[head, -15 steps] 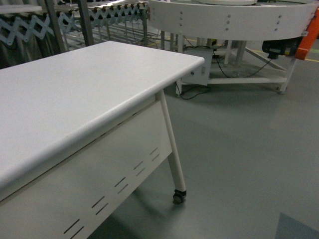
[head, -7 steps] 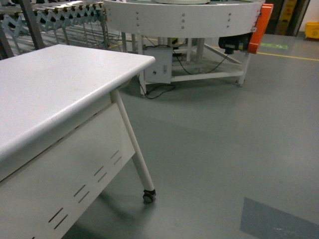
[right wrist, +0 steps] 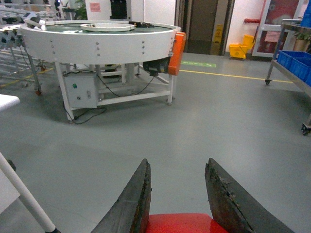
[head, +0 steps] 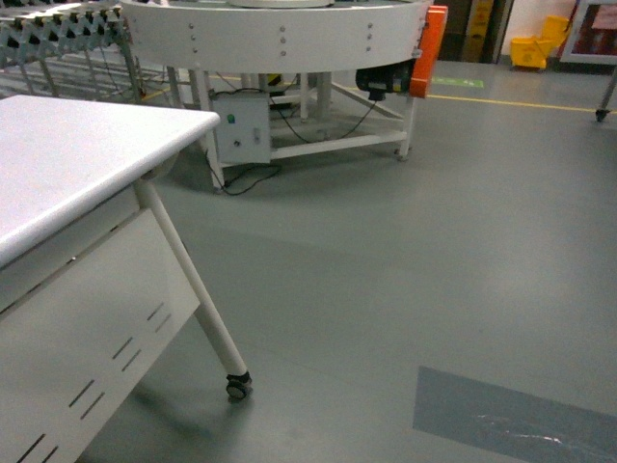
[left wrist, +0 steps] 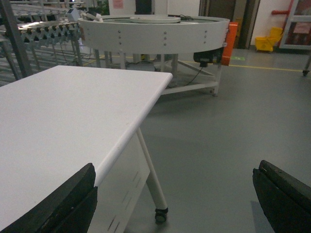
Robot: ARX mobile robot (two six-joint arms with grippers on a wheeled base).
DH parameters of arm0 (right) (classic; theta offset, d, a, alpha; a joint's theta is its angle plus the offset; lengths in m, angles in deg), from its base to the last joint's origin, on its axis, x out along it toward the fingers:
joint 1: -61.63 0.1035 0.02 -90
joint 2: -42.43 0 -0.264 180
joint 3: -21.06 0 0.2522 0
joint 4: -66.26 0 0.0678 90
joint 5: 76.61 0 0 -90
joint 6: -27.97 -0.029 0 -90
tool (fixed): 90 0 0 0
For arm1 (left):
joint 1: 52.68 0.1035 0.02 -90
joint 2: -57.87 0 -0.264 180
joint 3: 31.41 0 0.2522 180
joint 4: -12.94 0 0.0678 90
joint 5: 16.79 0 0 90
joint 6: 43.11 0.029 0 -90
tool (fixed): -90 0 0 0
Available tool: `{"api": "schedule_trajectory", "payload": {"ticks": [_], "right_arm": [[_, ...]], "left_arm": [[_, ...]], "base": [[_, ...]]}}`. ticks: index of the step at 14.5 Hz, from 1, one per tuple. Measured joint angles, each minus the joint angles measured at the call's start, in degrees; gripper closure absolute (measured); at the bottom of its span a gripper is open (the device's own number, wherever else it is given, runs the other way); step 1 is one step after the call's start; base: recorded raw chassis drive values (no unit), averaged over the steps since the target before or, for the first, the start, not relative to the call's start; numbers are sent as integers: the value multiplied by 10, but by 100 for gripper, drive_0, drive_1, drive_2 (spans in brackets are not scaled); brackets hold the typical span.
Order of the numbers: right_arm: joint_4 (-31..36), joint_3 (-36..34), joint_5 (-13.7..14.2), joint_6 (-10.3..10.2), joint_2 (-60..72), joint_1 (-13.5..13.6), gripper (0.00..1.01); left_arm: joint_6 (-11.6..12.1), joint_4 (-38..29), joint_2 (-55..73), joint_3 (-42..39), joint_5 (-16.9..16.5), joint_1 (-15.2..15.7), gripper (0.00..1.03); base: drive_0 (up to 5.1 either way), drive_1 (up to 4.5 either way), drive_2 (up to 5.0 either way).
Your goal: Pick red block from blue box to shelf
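R fingers (right wrist: 177, 194) clamp red block (right wrist: 180, 223) | L fingers (left wrist: 170, 199) spread wide, empty | white table (head: 58, 164) on L

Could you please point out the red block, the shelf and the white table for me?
red block (right wrist: 182, 223): right wrist view, its top face.
shelf (right wrist: 293, 65): right wrist view, blue crate's side.
white table (left wrist: 68, 111): left wrist view, bare top.

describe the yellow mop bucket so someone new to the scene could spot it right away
Start at the big round white conveyor table with the orange guard at its right end. Look past it to the back wall, right of the dark doorway: the mop bucket sits on the floor there. It is the only bright yellow tub; the crates nearby are blue.
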Motion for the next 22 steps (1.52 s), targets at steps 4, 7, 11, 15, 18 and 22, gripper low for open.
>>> {"api": "schedule_trajectory", "payload": {"ticks": [4,7,11,15,18,22], "right_arm": [[0,0,0,0,0,0,73],[0,0,0,0,0,0,73],[2,0,-2,0,0,-2,73],[-1,-1,-2,0,0,-3,73],[-1,-1,-1,0,0,-3,73],[2,-2,-1,0,0,-2,73]], "left_arm": [[0,0,0,0,0,0,5],[0,0,0,0,0,0,5],[0,1,0,0,1,-1,5],[0,-1,0,0,0,-1,5],[0,-1,0,0,0,-1,5],[0,1,0,0,0,-1,5]], "base": [[-170,-170,-170],[-154,-154,-154],[120,129,-305],[270,191,-515],[277,201,-507],[212,194,-412]]}}
